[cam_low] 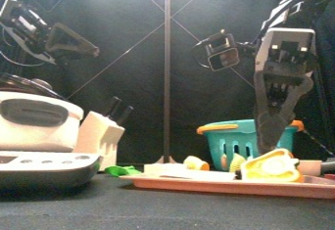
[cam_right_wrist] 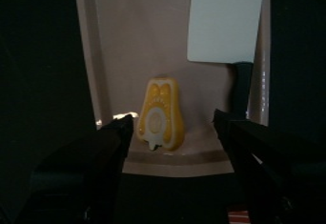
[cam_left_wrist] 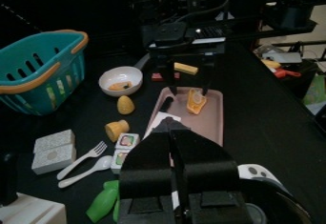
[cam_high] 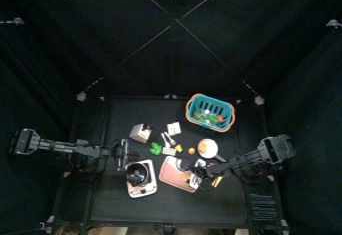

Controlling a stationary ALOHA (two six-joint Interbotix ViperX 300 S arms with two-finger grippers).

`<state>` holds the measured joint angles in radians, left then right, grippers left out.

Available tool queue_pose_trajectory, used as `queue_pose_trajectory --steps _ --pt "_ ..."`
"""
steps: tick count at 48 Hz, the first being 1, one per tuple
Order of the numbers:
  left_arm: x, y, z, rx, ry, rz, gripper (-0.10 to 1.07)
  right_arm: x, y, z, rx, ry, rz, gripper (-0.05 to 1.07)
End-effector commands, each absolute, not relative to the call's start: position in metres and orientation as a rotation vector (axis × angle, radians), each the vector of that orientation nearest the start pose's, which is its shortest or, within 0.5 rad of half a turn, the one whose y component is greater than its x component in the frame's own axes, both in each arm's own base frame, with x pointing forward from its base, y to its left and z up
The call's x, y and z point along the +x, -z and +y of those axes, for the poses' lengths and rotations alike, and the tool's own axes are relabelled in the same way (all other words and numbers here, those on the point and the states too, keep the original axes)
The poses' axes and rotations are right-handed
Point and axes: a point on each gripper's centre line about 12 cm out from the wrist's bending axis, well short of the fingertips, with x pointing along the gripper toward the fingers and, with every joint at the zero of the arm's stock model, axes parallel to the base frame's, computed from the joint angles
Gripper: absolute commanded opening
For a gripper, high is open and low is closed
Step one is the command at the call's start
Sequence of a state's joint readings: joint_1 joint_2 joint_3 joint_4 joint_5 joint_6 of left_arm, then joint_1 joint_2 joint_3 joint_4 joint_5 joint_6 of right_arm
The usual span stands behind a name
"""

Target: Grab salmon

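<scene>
The salmon (cam_right_wrist: 159,123) is a small yellow-orange piece lying on a pink cutting board (cam_right_wrist: 121,66). It also shows in the front view (cam_low: 268,164) and the left wrist view (cam_left_wrist: 196,101). My right gripper (cam_right_wrist: 173,131) is open, hangs just above the board, and has one jaw on each side of the salmon without touching it. In the front view the right gripper (cam_low: 280,116) points straight down over it. My left gripper (cam_left_wrist: 189,175) is shut and empty, resting at the table's left side, away from the board.
A toy cleaver (cam_right_wrist: 227,23) lies on the board beside the salmon. A teal basket (cam_left_wrist: 45,66) stands at the back. A white bowl (cam_left_wrist: 122,78) lies behind the board; a white fork and spoon (cam_left_wrist: 83,161), and a kitchen scale (cam_low: 39,126) lie left of the board.
</scene>
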<state>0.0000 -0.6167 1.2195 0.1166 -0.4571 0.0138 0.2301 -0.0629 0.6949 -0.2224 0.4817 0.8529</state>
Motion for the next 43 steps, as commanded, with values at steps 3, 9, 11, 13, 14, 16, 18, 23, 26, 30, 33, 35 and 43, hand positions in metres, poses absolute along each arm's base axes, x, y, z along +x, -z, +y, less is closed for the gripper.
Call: queue_pose_trajectory --steps 3,9,11,13,14,16,18,23,26,30,33,35,43 --pt "0.242 -0.224 -0.005 0.108 0.054 0.124 0.24 0.321 -0.174 0.060 0.516 0.272 1.003 0.98" --pt "0.241 -0.224 -0.005 0.109 0.053 0.125 0.24 0.302 -0.178 0.052 0.631 0.349 0.982 0.98" --pt "0.241 -0.224 -0.005 0.109 0.053 0.127 0.24 0.296 -0.178 0.048 0.681 0.386 0.976 0.98" --pt "0.241 -0.224 -0.005 0.109 0.053 0.127 0.24 0.287 -0.174 0.044 0.741 0.437 0.975 0.98" --pt "0.241 -0.222 -0.005 0.109 0.053 0.132 0.24 0.283 -0.173 0.042 0.765 0.459 0.974 0.98" --pt "0.241 -0.223 -0.005 0.109 0.053 0.130 0.24 0.276 -0.169 0.039 0.807 0.508 0.977 0.98" --pt "0.241 -0.222 -0.005 0.108 0.053 0.132 0.24 0.269 -0.165 0.037 0.832 0.555 0.983 0.98" --pt "0.241 -0.222 -0.005 0.108 0.053 0.133 0.24 0.253 -0.159 0.031 0.875 0.665 0.983 0.98" --pt "0.241 -0.222 -0.005 0.108 0.053 0.133 0.24 0.247 -0.158 0.031 0.889 0.714 0.982 0.98" --pt "0.240 -0.221 -0.005 0.108 0.053 0.135 0.24 0.240 -0.157 0.035 0.917 0.771 0.980 0.98" --pt "0.241 -0.222 -0.005 0.106 0.053 0.133 0.24 0.235 -0.154 0.037 0.942 0.809 0.982 0.98" --pt "0.241 -0.222 -0.005 0.108 0.051 0.133 0.24 0.234 -0.153 0.038 0.951 0.825 0.981 0.98" --pt "0.241 -0.222 -0.005 0.107 0.051 0.132 0.24 0.228 -0.141 0.039 0.979 0.887 0.996 0.98"
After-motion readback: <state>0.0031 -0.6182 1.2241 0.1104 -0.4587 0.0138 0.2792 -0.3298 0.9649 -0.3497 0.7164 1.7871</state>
